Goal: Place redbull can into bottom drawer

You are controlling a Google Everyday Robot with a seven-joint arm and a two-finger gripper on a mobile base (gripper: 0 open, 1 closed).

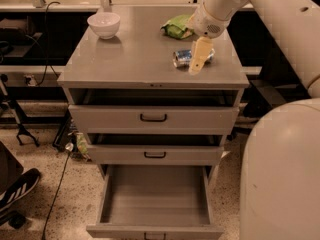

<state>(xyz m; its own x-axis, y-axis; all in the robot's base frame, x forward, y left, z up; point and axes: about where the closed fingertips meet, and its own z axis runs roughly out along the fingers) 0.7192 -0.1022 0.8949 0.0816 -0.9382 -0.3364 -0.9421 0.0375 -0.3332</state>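
Observation:
The redbull can [183, 58] lies on its side on the grey cabinet top, right of the middle and near the front edge. My gripper [198, 59] comes down from the upper right and sits right at the can, covering its middle; the can shows on both sides of it. The bottom drawer [155, 229] is pulled out below, and its plain grey inside has nothing in it.
A white bowl [103, 24] stands at the back left of the top. A green snack bag [176, 28] lies just behind the can. The two upper drawers [153, 118] are slightly ajar. My white body [280, 174] fills the lower right. Cables lie on the floor at the left.

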